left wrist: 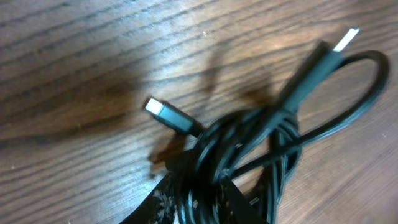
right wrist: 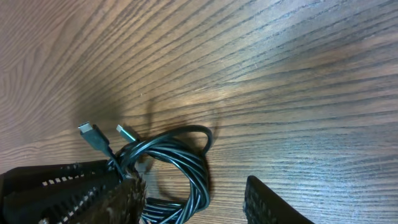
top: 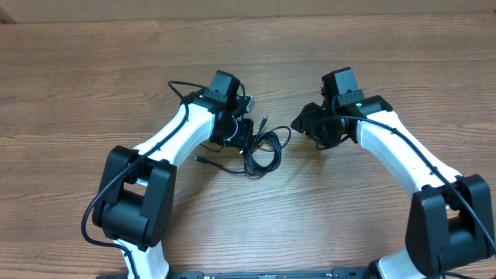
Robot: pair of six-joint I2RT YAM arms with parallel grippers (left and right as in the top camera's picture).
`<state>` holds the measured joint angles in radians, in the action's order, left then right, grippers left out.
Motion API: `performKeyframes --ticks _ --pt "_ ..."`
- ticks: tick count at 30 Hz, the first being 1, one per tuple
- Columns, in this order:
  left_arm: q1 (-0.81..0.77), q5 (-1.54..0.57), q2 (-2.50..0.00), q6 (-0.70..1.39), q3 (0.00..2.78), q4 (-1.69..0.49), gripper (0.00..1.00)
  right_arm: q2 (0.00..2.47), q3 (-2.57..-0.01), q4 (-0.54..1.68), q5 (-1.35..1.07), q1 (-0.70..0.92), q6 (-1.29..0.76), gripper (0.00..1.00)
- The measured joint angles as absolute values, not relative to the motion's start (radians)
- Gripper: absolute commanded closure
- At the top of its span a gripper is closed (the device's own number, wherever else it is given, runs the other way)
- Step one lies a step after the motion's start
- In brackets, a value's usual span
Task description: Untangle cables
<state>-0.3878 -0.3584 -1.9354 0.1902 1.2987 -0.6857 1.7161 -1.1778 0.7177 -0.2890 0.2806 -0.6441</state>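
The cables lie coiled on the table, centre of the overhead view. The left gripper is closing over the bundle's left edge. The right gripper stands wide, just right of the coil.

Glossy black plastic-sheathed cables, silvery metal plugs; matt, grained wood table.

cables blurred, cut off below — left pincer mostly hidden
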Motion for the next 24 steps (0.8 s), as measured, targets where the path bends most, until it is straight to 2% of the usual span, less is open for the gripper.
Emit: performKeyframes --ticks 4,5,7,13,17,24 --pt "-0.388 -0.351 -1.935 0.192 1.262 -0.661 0.75 1.764 -1.178 0.698 -0.304 0.281 -0.644 0.5" --pt "-0.388 -0.351 -1.935 0.192 1.258 -0.659 0.8 1.784 -1.178 0.687 -0.316 0.281 -0.643 0.5" --pt "-0.388 -0.352 -1.935 0.192 1.257 -0.653 0.96 1.815 -1.177 0.663 -0.342 0.281 -0.645 0.5" --pt "-0.392 -0.35 -1.932 0.203 1.257 -0.646 0.96 1.828 -1.177 0.627 -0.429 0.278 -0.643 0.49" --pt "-0.39 -0.348 -1.93 0.197 1.259 -0.651 0.96 1.828 -1.177 0.63 -0.538 0.219 -0.615 0.47" --pt "-0.329 -0.453 -1.874 0.0 1.259 -0.625 0.96 1.828 -1.177 0.672 -0.795 0.05 -0.546 0.46"
